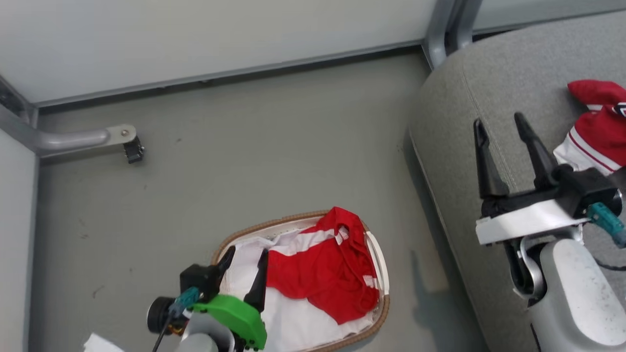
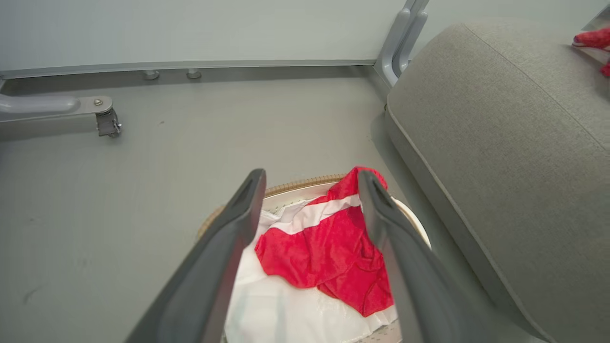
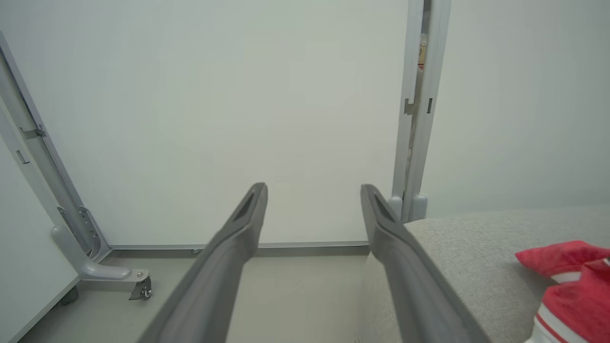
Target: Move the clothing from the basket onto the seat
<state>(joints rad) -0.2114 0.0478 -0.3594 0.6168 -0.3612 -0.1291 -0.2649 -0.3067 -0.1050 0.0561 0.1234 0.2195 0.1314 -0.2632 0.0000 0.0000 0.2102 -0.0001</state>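
Red crumpled garment (image 1: 323, 274) sits in the oval cream basket (image 1: 281, 225); both grippers spread wide, empty.
Left gripper (image 1: 247, 254) hovers over the basket's white lining (image 1: 303, 327), touching nothing visible. Right gripper (image 1: 499, 120) hangs open above the grey fabric seat (image 1: 489, 73), beside a second red garment with white striped trim (image 1: 601, 132) lying there. Basket garment's long axis runs far rim to near rim.
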